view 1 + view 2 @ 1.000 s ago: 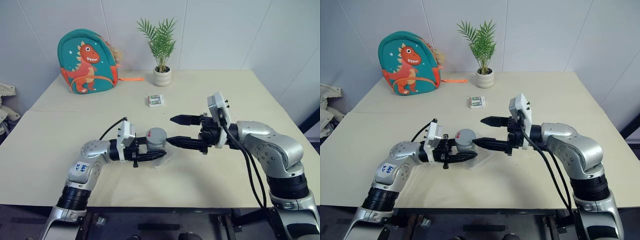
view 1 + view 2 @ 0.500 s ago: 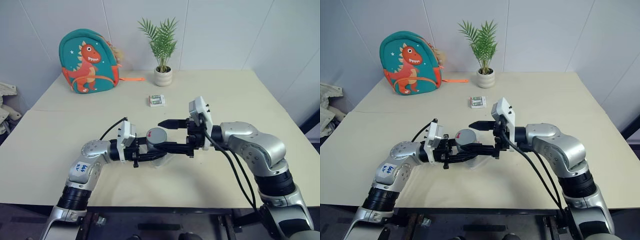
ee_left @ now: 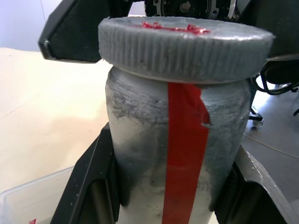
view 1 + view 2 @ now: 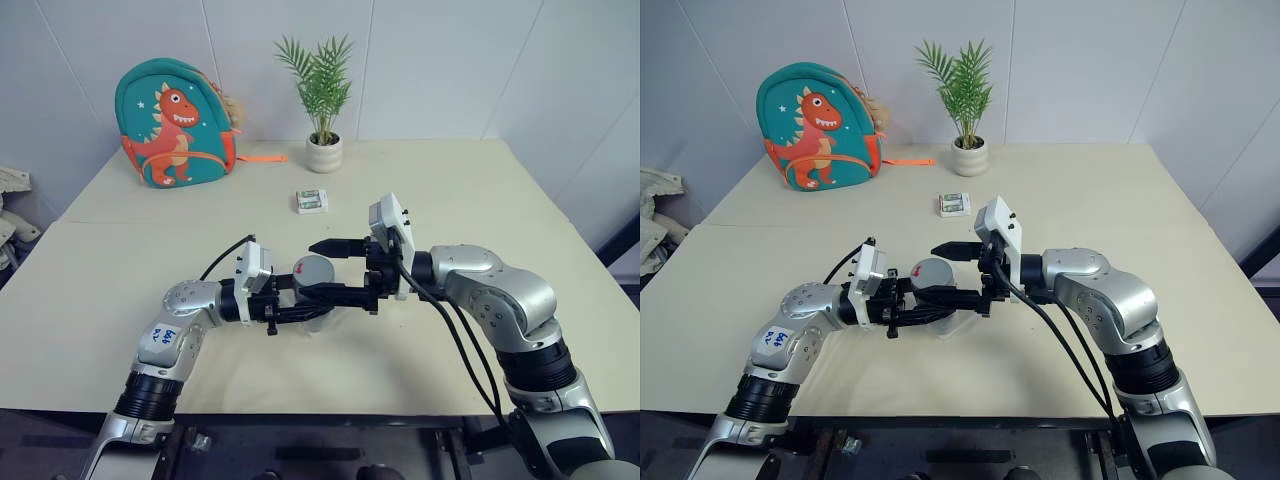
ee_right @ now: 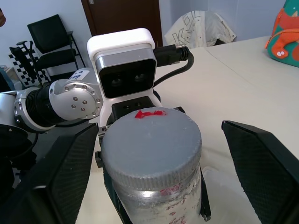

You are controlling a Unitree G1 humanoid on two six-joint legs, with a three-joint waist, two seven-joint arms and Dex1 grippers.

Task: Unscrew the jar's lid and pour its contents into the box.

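Clamping the jar [image 3: 177,154] by its body, the left claw [image 4: 300,305] has its two black fingers [image 3: 88,186] pressed against the glass on either side, below the lid [image 3: 187,44]. The jar stands upright, raised just over the clear box [image 4: 335,315] on the table [image 4: 150,250], a red strip running down its side. The grey lid sits on top, a small red mark on its flat face.

The right claw [image 5: 154,154] comes in level from the opposite side, its fingers [image 5: 261,168] spread wide and standing clear of the lid's rim, one to each side. From the head views one finger lies beyond the lid and the other in front of it.

Farther back on the table lie a small white packet [image 4: 312,201], a potted plant [image 4: 323,90] and a dinosaur backpack [image 4: 175,122] against the wall.
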